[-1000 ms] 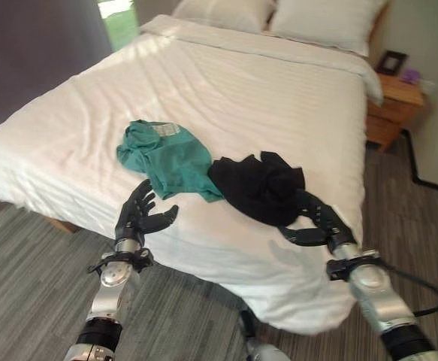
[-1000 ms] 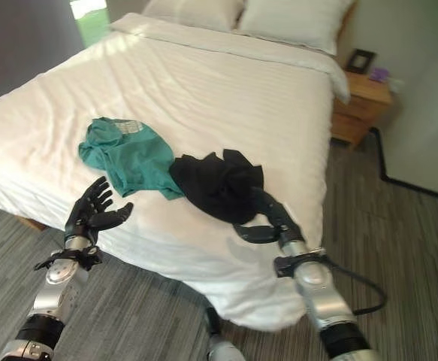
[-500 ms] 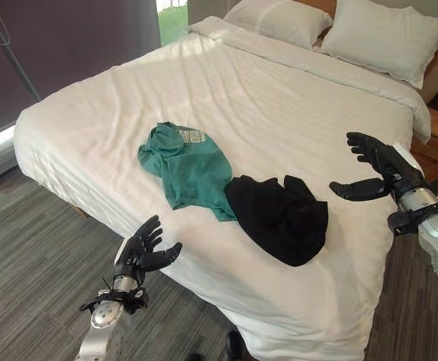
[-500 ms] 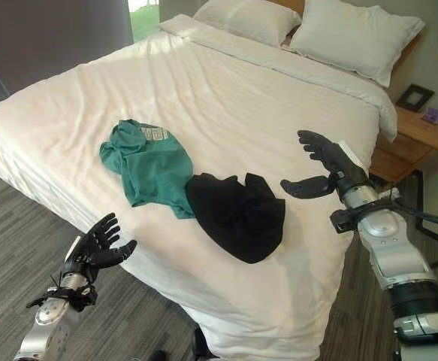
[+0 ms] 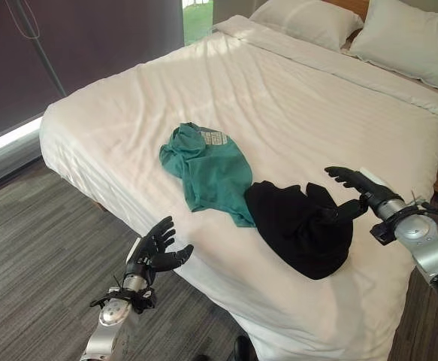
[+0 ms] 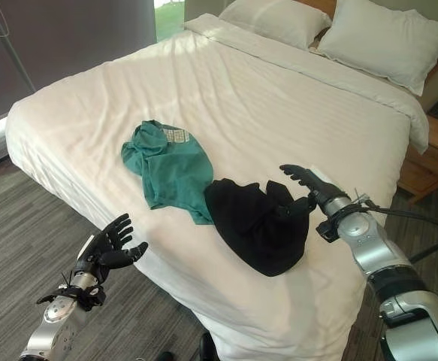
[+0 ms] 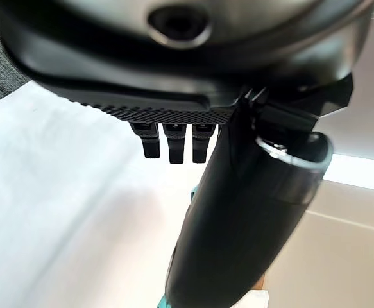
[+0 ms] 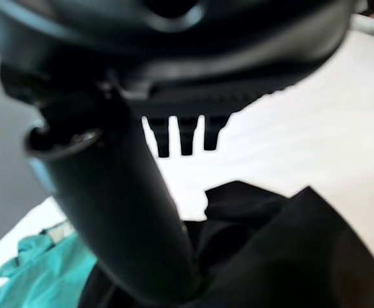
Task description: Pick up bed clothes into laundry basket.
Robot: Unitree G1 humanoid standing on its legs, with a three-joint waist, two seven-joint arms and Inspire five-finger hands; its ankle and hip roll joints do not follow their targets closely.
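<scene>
White, faintly striped bedding covers the bed, smooth across most of its top and softly creased toward the near edge. Two plump white pillows lie at the head. On the near half lie two crumpled garments, touching at one edge: a teal shirt of thin, wrinkled fabric with a pale label at its collar, and a black garment bunched into a rounded heap with a few peaks sticking up. A wooden nightstand with a small dark picture frame stands beside the bed's far right corner. The floor is grey, streaked carpet, and a dark curtain hangs along the left wall.

The right hand reaches in from the right at the black garment's far edge. Its fingers are stretched out straight and slightly spread above the sheet, while the thumb points toward the cloth and touches its raised folds; in the right wrist view the thumb ends at the dark fabric. The left hand hovers off the near side of the bed, over the carpet, palm turned toward the mattress, fingers spread and relaxed, thumb held out, holding nothing.
</scene>
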